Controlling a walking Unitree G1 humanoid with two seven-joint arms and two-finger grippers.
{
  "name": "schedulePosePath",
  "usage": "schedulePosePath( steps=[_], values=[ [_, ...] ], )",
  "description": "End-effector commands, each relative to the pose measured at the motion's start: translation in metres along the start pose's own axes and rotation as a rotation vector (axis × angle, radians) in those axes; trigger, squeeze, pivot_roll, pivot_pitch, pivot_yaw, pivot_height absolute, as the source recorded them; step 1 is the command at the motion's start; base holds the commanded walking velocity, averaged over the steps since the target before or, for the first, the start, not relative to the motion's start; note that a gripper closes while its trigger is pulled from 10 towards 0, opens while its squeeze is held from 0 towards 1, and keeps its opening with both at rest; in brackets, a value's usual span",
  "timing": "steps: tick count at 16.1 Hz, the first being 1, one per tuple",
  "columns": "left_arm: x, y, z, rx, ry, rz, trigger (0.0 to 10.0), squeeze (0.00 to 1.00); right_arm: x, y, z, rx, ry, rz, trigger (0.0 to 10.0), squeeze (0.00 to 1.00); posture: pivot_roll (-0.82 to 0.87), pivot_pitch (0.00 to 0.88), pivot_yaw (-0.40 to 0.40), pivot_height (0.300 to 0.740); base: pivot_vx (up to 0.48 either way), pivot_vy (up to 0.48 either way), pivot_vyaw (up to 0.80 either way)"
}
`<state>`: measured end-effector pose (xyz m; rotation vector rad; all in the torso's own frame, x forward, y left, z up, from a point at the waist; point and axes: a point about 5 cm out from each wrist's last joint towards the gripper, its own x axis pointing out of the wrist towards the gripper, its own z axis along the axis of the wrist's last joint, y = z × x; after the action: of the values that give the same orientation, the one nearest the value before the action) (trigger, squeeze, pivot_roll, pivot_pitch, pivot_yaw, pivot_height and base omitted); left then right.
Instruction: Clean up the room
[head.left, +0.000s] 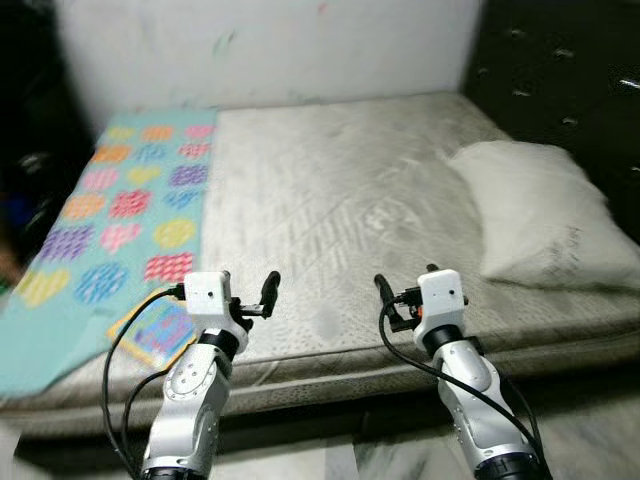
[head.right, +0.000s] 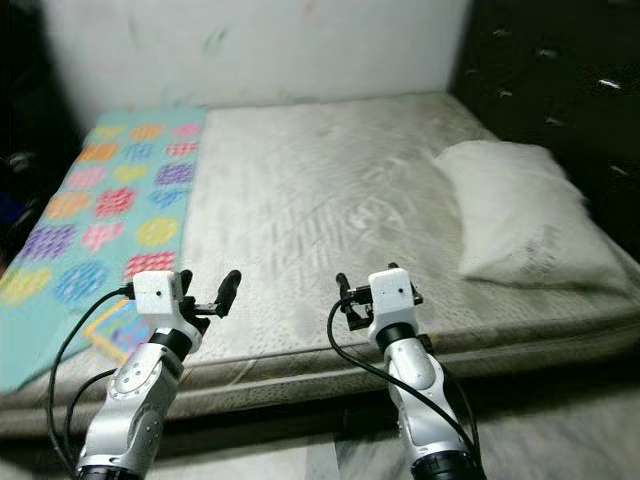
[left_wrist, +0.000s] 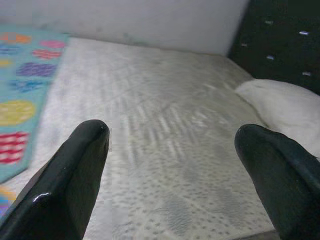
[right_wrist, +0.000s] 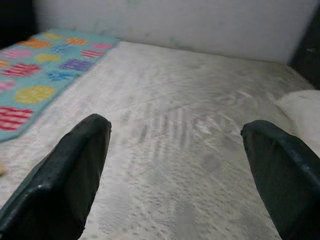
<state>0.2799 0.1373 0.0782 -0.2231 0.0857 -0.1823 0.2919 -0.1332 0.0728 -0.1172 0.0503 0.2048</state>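
Observation:
A bed with a bare grey mattress lies before me. A teal blanket with coloured hearts and circles covers its left strip and reaches about to the front edge. A white pillow lies crumpled at the right side, by the headboard. My left gripper is raised over the bed's front edge, near the blanket's border, open and holding nothing. My right gripper hovers level with it, a little left of the pillow, also open. In the wrist views the fingers stand wide apart with the mattress between them.
A black tufted headboard rises along the right. A pale wall closes the far side of the bed. Dark, unclear things stand at the far left. Marbled floor shows below the bed's front edge.

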Motion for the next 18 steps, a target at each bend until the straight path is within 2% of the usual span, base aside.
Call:
schedulePosePath(
  steps=[1,3,5,8,16,18],
  values=[
    [0.0007,0.0013,-0.0001,0.008,0.005,0.006,10.0,0.0,0.0024,0.0007,0.0044,-0.005,-0.017,0.01,10.0,0.0,-0.11,0.0,0.05,0.74,0.0,-0.266,0.8],
    [0.001,0.001,-0.0003,0.006,0.006,0.005,10.0,0.0,0.0024,0.0004,0.0045,-0.004,-0.016,0.01,10.0,0.0,-0.11,0.0,0.049,0.74,0.0,-0.262,0.8],
    [0.0011,0.0006,-0.0005,0.006,0.006,0.006,10.0,0.0,0.0024,-0.0001,0.0043,-0.003,-0.015,0.01,10.0,0.0,-0.12,0.0,0.048,0.74,0.0,-0.244,0.0],
    [0.001,-0.0001,0.0005,-0.015,-0.01,-0.002,10.0,0.0,0.0023,-0.0006,0.004,-0.002,-0.013,0.009,10.0,0.0,-0.12,0.0,0.047,0.74,0.0,0.0,0.0],
    [0.0001,-0.0023,0.0032,-0.005,-0.031,-0.039,10.0,0.0,0.0024,0.0013,0.0048,-0.002,-0.021,0.014,10.0,0.0,-0.12,0.0,0.055,0.74,0.0,0.0,0.0],
    [0.0003,-0.0019,0.0033,-0.004,-0.03,-0.042,10.0,0.0,0.0026,0.0019,0.0048,0.001,-0.021,0.013,10.0,0.0,-0.12,0.0,0.056,0.74,0.24,0.0,0.0]
  ],
)
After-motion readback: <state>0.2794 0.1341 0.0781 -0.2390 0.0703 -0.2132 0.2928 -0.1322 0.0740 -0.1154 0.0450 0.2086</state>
